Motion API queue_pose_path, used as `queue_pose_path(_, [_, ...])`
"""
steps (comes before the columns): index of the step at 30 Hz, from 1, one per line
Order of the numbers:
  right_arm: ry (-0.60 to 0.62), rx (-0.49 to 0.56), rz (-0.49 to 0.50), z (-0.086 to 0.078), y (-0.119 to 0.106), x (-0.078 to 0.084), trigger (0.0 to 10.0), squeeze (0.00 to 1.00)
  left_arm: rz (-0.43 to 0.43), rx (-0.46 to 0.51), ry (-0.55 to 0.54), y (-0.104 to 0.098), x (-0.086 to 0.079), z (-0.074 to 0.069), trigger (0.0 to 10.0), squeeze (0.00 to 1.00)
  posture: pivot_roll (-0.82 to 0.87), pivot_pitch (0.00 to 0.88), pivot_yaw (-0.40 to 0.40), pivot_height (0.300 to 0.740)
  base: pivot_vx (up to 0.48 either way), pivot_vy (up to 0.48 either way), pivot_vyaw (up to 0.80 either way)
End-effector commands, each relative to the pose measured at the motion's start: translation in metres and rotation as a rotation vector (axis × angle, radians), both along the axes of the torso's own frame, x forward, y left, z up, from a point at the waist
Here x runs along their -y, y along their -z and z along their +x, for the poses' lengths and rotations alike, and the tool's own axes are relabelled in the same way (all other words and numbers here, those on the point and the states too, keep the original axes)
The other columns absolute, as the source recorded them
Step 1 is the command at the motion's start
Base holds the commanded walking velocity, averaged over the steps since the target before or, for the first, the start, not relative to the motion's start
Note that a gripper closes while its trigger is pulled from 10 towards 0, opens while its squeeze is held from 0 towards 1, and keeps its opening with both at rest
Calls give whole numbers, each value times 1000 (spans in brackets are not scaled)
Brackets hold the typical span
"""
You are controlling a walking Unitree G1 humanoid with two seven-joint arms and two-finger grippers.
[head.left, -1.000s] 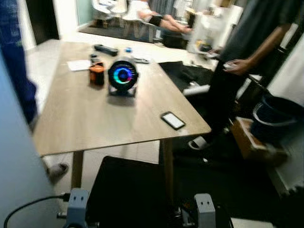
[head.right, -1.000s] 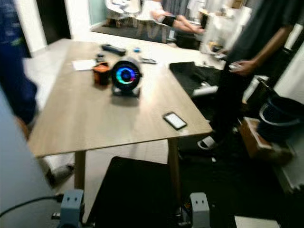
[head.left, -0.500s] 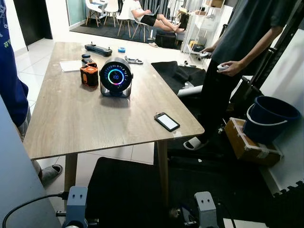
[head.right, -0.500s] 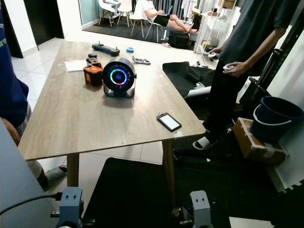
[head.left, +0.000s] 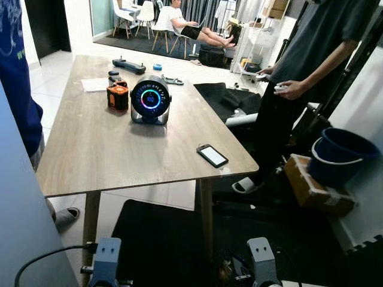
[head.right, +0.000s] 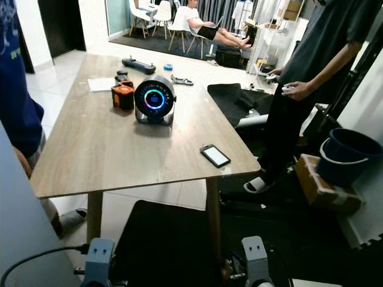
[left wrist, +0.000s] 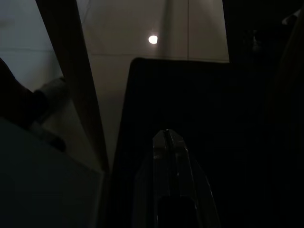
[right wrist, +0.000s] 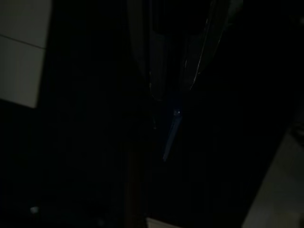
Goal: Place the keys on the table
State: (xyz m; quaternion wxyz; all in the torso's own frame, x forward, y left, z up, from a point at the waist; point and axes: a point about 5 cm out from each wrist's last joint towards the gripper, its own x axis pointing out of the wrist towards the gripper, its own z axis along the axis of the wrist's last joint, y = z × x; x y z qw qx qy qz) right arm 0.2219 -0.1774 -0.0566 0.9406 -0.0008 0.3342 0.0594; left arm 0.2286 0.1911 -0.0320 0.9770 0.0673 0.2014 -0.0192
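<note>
Wooden and pale, the table (head.left: 114, 149) stands just ahead of the robot, its near edge facing the camera and its near right corner carrying a phone (head.left: 212, 156) that lies flat, screen up. Toward the far half of the tabletop sit a round speaker with a glowing ring display (head.left: 150, 100), an orange-and-black box (head.left: 118, 97) just beside it, a sheet of paper (head.left: 94, 84) by the left edge, and a dark controller (head.left: 128, 65) along the far edge. A person in a dark T-shirt (head.left: 302, 66) stands off the right edge holding a small device; another, in blue (head.left: 18, 78), stands at the left edge, and a third sits on a chair in the room beyond.

Both arms hang low below the tabletop, over a black floor mat (head.left: 161, 239). The left gripper (left wrist: 167, 142) is pressed together with nothing between its fingers, seen in the dim left wrist view next to a table leg (left wrist: 73, 80). The right gripper (right wrist: 168, 71) points into deep shade; a thin bluish strip (right wrist: 172, 133) dangles beneath its fingers and may be the keys or a tag on them, though the picture is too dark to be sure, and the finger position cannot be told.

No keys can be made out on the tabletop. The job appears barely started: the robot seems to be at the approach stage, with lifting the right arm over the near edge and setting the keys down left to do.
</note>
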Motion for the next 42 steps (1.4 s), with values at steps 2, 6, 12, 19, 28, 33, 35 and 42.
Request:
queue_pose_path(2, [72, -2, 19, -9, 5, 2, 10000, 0, 18, -16, 69, -1, 1, 4, 10000, 0, 111, 5, -22, 740, 0, 0, 0])
queue_pose_path(6, [131, -7, 40, -17, 9, 1, 10000, 0, 32, -21, 109, -4, -1, 9, 10000, 0, 108, 0, 16, 740, 0, 0, 0])
queue_pose_path(12, [165, -13, 32, -23, 12, 6, 10000, 0, 8, -23, 100, -6, -1, 14, 10000, 0, 83, 4, 31, 740, 0, 0, 0])
queue_pose_path(19, [178, -1, 20, -21, 10, 11, 10000, 0, -7, -19, 96, -5, 2, 12, 10000, 0, 71, 9, 21, 740, 0, 0, 0])
queue_pose_path(28, [171, -3, -3, -21, 8, 19, 10000, 0, -22, -17, 106, -2, 11, 8, 10000, 0, 60, 14, 2, 740, 0, 0, 0])
queue_pose_path(33, [167, 0, -5, -19, 7, 20, 10000, 0, -22, -14, 116, -1, 13, 7, 10000, 0, 62, 13, -5, 740, 0, 0, 0])
queue_pose_path(35, [159, 3, -5, -17, 6, 19, 10000, 0, -22, -11, 118, -1, 13, 6, 10000, 0, 63, 14, -8, 740, 0, 0, 0])
queue_pose_path(42, [152, 4, -3, -16, 6, 17, 10000, 0, -15, -8, 124, -1, 12, 5, 10000, 0, 78, 17, -18, 740, 0, 0, 0])
